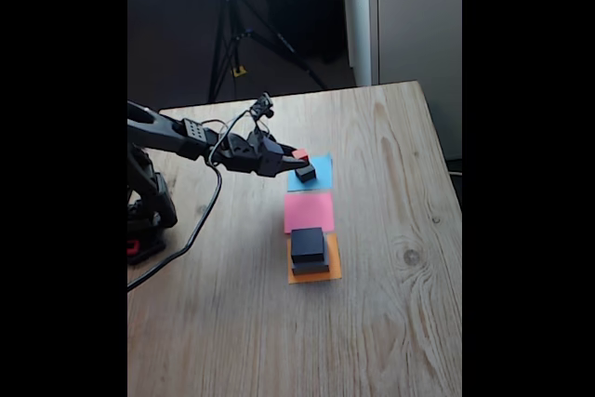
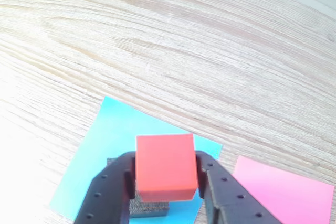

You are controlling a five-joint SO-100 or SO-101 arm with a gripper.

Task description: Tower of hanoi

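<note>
Clamped on the tiny red cube (image 2: 166,167), two black fingers of the gripper (image 2: 167,182) over the blue paper square (image 2: 100,166) in the wrist view, with the small dark grey block (image 2: 149,206) peeking out directly beneath the cube. Seen in the fixed view at the far end of a row of three papers on the wooden table (image 1: 390,323): gripper (image 1: 296,157) reaching in from the left, red cube (image 1: 300,152) showing as a sliver at its tip, dark grey block (image 1: 306,173) on the blue square (image 1: 321,166), bare pink paper square (image 1: 309,211) in the middle, and the medium black block (image 1: 308,244) stacked on the wide flat grey block (image 1: 310,268) on the orange paper square (image 1: 330,267) nearest the camera. Judged to be either the lifting or the seating of the cube on the dark grey block; best handled by keeping the cube level, travelling straight up or down, and avoiding any sideways nudge to the small block below, which looks light enough to slide. Hard to tell whether cube and block are touching or slightly apart. Rear parts of the fingers cut off at the bottom edge of the wrist view. Most of the dark grey block hidden behind the cube there. Grey base barely distinguishable from the black block above it in the dim fixed view.
</note>
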